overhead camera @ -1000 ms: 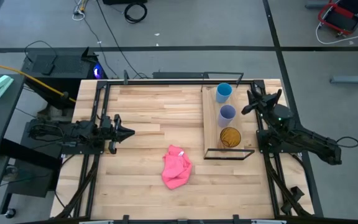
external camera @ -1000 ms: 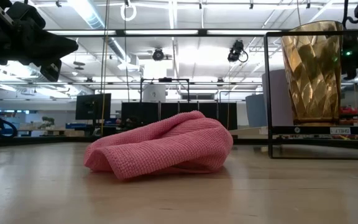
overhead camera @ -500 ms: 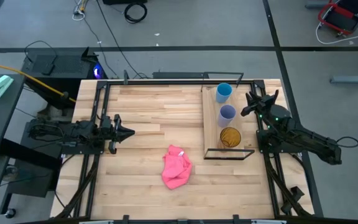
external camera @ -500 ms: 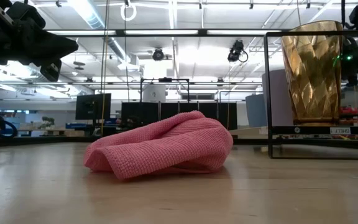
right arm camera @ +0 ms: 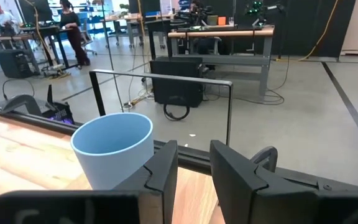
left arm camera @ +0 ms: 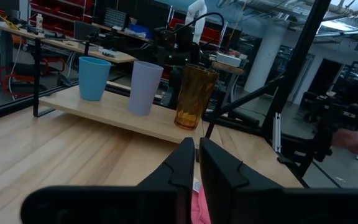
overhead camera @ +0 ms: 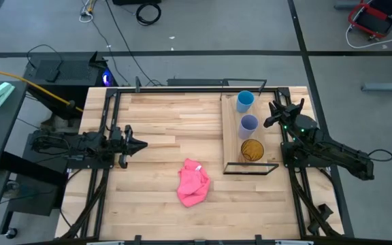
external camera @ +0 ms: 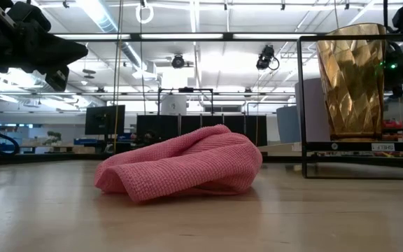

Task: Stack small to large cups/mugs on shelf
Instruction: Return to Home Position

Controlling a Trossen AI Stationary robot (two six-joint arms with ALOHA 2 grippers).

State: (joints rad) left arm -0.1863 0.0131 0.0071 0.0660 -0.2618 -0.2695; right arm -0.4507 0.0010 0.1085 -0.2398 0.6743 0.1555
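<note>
Right pincer [overhead camera: 272, 113], slightly parted and empty, hovers just beside the shelf [overhead camera: 231, 136]. Left pincer [overhead camera: 141, 144], clenched on nothing, sits well apart from it. Right pincer has barely shifted.

The high view looks straight down from well above, taking in the whole table [overhead camera: 162, 116] and the floor around it. The low view sits at tabletop height, close to the pink cloth [external camera: 187, 164], facing level across the table into the room. The left wrist view looks past the left gripper [left arm camera: 196, 142] across the table at the shelf [left arm camera: 123, 115] from some way off. The right wrist view looks past the right gripper [right arm camera: 194, 146], close to the blue cup [right arm camera: 114, 155], toward the room behind. High and both wrist views share the blue cup; high, low and left wrist views share the amber cup [external camera: 352, 77].
</note>
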